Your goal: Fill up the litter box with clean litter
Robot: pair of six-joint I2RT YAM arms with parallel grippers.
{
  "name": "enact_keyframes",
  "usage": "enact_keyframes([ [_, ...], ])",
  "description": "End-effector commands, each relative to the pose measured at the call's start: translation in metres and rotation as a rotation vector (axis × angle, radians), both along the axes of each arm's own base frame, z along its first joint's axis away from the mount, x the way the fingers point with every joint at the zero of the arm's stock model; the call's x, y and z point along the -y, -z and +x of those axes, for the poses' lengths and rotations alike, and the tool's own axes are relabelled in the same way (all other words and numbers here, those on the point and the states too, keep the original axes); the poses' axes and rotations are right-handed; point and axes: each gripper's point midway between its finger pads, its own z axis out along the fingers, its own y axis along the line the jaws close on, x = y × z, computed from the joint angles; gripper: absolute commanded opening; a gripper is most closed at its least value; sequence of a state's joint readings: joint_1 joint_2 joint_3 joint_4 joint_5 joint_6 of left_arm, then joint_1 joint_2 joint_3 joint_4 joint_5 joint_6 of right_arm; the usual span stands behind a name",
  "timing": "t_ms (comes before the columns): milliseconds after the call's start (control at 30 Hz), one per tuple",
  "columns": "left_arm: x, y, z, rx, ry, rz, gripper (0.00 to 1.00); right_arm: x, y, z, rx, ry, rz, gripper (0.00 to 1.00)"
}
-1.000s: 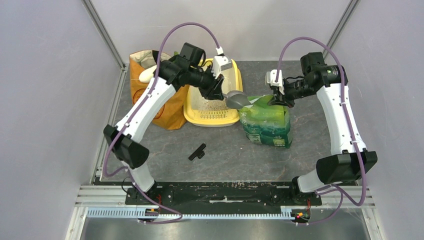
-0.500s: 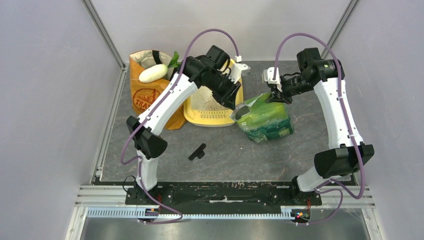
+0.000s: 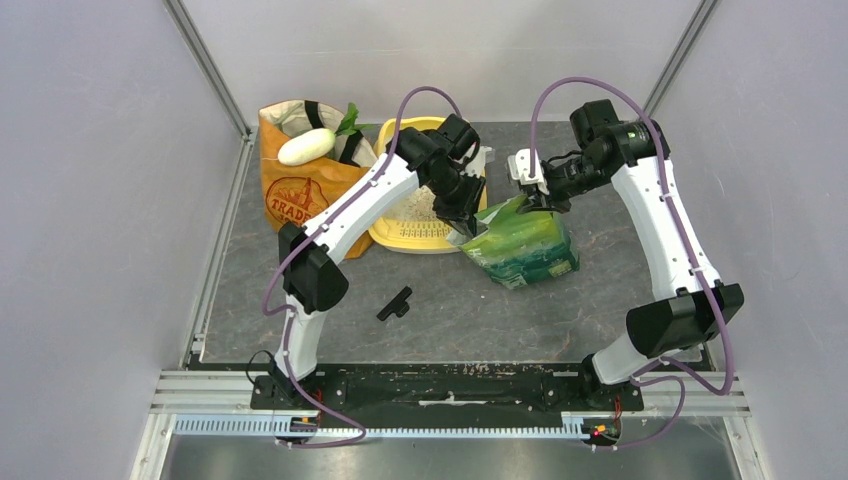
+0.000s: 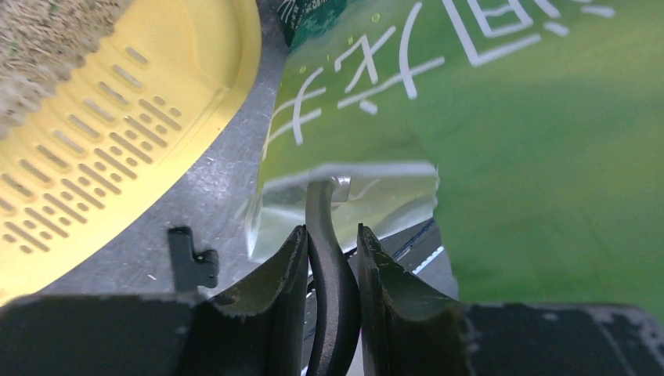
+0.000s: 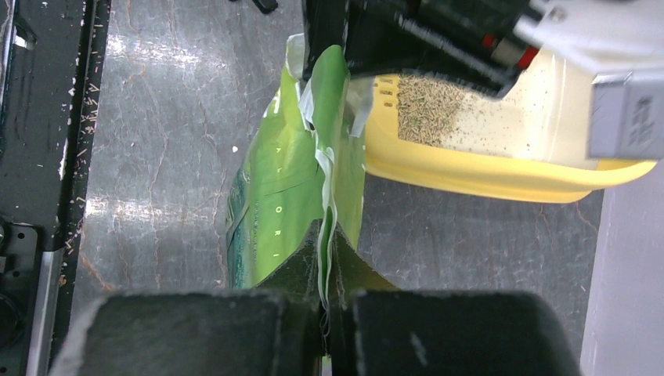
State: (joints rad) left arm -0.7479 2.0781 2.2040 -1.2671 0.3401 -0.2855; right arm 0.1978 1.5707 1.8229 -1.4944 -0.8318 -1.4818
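Nearest, a small black part (image 3: 395, 303) lies loose on the tabletop (image 3: 470, 320), well apart from the work; ignore it. Next out, the green bag (image 3: 525, 250) leans w/ its mouth toward the litter box. L jaws are narrow, clamped on the scoop (image 4: 327, 258) by its handle. The scoop's head is inside the bag mouth, hidden by foil, so can't tell how full it is. R jaws are fully closed, pinching the bag's top edge to hold the mouth up. Step in hand, prob.: loading the scoop. To do it well, R should hold that edge high and taut so the mouth doesn't fold over the scoop. L should push in deep, level the head before drawing out, and go slow so nothing spills on the tabletop btw bag and box. Just beyond, the litter box (image 3: 395, 238) sits just beside the bag, slotted end nearest. Litter (image 5: 427, 106) covers only part of its basin, so more scoops look needed. Dump over the basin's middle, not the slots. Farthest, an orange paper bag (image 3: 300, 195) stands just beside the box; not involved.
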Motion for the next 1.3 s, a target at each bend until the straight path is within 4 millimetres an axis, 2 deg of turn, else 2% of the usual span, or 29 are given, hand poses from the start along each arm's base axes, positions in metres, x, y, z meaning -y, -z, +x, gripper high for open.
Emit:
enact_keyframes([
  [0,-0.008,0.036,0.002,-0.03,-0.105,0.159,0.02,-0.003,-0.003,0.005,0.031,-0.004,0.018,0.0],
  [67,-0.002,0.04,0.004,-0.019,-0.109,0.172,0.02,-0.004,0.0,0.003,0.023,-0.003,0.021,0.0],
  [200,0.004,0.062,0.006,-0.015,-0.124,0.235,0.02,-0.007,0.002,0.004,0.02,0.009,0.035,0.0],
  [367,0.014,0.09,-0.003,-0.071,-0.117,0.275,0.02,-0.01,0.005,0.006,0.008,0.019,0.046,0.0],
  [600,0.035,0.116,-0.018,-0.189,-0.091,0.236,0.02,-0.005,0.023,0.0,-0.02,0.019,0.02,0.0],
  [867,0.088,0.106,-0.035,-0.35,-0.061,-0.061,0.02,-0.003,0.035,-0.008,-0.04,0.028,0.015,0.0],
  [1100,0.106,0.12,-0.042,-0.444,-0.065,-0.167,0.02,-0.003,0.039,-0.009,-0.059,0.031,0.023,0.0],
  [1200,0.114,0.12,-0.041,-0.473,-0.09,-0.219,0.02,-0.003,0.041,-0.01,-0.066,0.036,0.026,0.0],
  [1267,0.117,0.114,-0.04,-0.474,-0.089,-0.277,0.02,-0.003,0.04,-0.011,-0.069,0.039,0.028,0.0],
])
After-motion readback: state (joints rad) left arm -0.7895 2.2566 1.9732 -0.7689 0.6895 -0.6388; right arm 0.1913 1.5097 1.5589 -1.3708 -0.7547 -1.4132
